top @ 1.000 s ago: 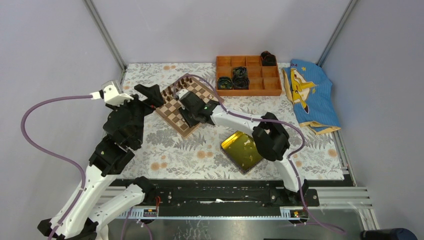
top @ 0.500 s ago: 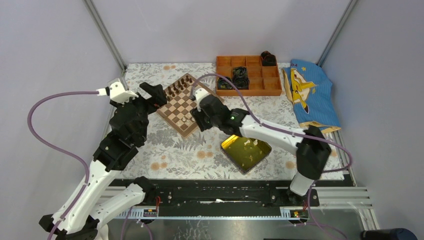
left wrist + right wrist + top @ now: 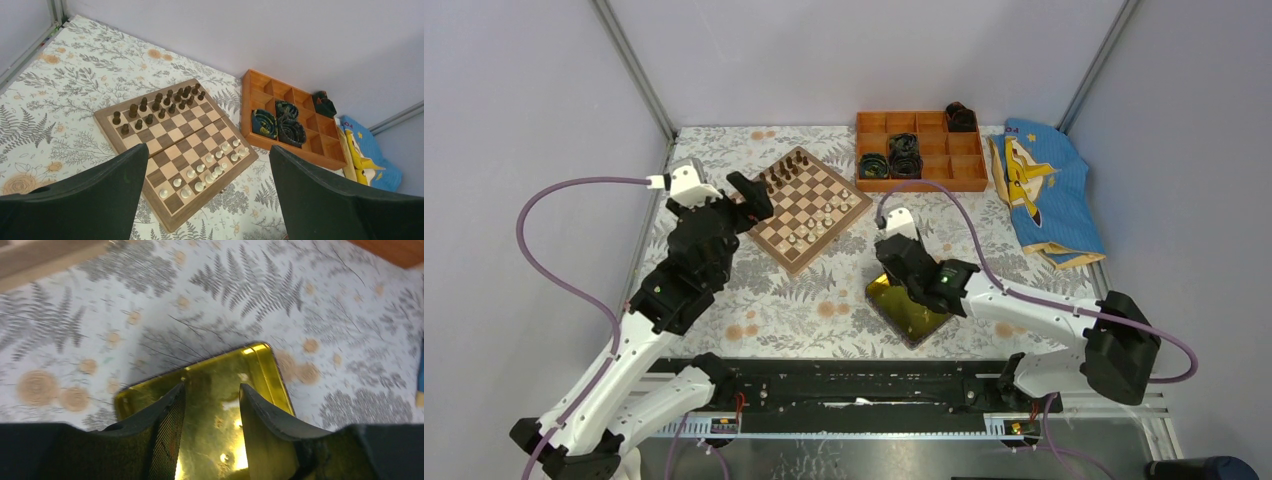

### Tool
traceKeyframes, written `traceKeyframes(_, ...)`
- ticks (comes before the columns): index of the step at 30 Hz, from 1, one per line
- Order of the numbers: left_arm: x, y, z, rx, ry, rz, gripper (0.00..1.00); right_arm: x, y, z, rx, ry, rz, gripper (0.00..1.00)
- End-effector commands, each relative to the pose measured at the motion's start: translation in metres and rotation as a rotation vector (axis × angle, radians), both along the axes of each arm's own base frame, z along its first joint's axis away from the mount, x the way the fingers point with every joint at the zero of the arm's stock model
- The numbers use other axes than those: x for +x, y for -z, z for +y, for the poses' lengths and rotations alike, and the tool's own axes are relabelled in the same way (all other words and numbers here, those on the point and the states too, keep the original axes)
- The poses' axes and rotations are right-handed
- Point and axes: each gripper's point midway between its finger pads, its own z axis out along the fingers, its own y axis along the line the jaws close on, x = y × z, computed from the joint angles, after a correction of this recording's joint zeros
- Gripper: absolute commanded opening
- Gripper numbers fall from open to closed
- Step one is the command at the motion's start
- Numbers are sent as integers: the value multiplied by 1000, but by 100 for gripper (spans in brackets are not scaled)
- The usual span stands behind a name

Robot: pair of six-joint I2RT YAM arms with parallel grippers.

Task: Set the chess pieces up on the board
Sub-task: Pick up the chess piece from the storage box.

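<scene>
The board (image 3: 182, 135) carried light tan and dark brown checks inside a brown border. The chess pieces (image 3: 201, 168) were cream-white, the opposing figures (image 3: 160, 105) dark brown. The surface (image 3: 75, 85) showed grey ferns and orange-tan blooms on white. The compartment box (image 3: 924, 186) was orange, the tray (image 3: 265, 380) glossy yellow, the cloth (image 3: 1049, 190) blue with a yellow figure. The left claw (image 3: 207, 150) and the right claw (image 3: 212, 386) were black.

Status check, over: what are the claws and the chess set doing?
Left gripper open, hovering near the board. Right gripper open, empty, over the yellow tray. Cream pieces on board, rows ragged. Nothing in the way.
</scene>
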Motion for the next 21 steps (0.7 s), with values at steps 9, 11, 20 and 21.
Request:
traceKeyframes(9, -1, 2, -7, -29, 42, -36, 99, 12, 25, -88, 24, 339, 4, 49)
traceKeyframes(11, -2, 4, -7, -28, 43, -34, 99, 13, 28, -90, 28, 346, 17, 49)
traceKeyframes(20, -5, 5, -7, -34, 49, -36, 99, 3, 41, -88, 61, 335, 81, 43)
traceKeyframes(21, -5, 5, -7, -34, 49, -36, 99, 1, 42, -88, 62, 336, 87, 41)
